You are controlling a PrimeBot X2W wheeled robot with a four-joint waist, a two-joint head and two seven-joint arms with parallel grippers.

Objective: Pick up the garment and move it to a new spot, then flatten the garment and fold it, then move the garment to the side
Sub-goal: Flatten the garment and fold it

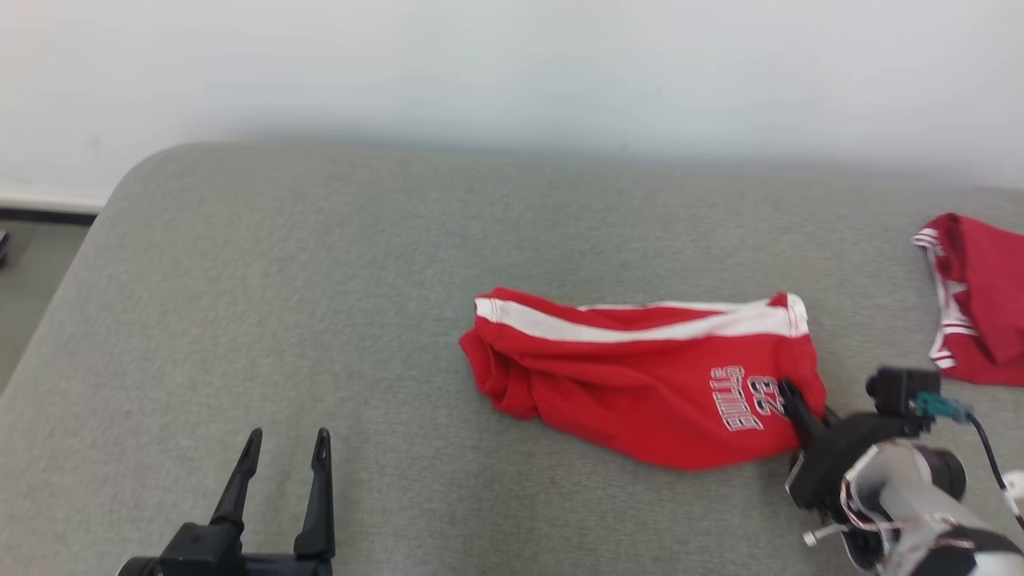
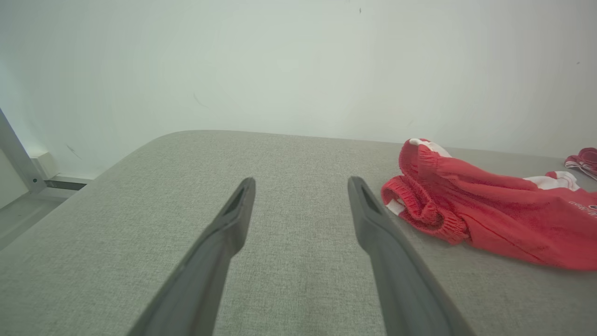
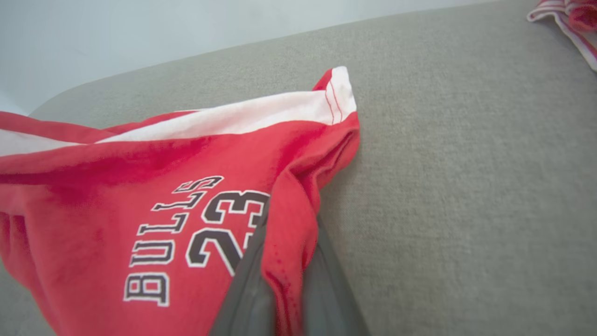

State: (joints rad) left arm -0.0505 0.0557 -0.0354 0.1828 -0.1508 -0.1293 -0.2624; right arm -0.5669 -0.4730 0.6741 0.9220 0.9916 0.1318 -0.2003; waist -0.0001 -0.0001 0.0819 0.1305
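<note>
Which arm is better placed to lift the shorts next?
Right. The right gripper is shut on a fold of the shorts beside the 23; the left gripper is open over the cushion, apart from the shorts.

You're looking at a grey woven upholstered surface (image 1: 320,280) with a rounded far-left corner, backed by a plain white wall (image 1: 512,64). Left of its edge you get a strip of grey floor (image 1: 24,272) and a dark skirting line (image 1: 48,214) at the wall foot. Your left wrist view catches a slanted pale metal bar (image 2: 18,154) there. Light soft, even, with a faint shadow along the wall base
</note>
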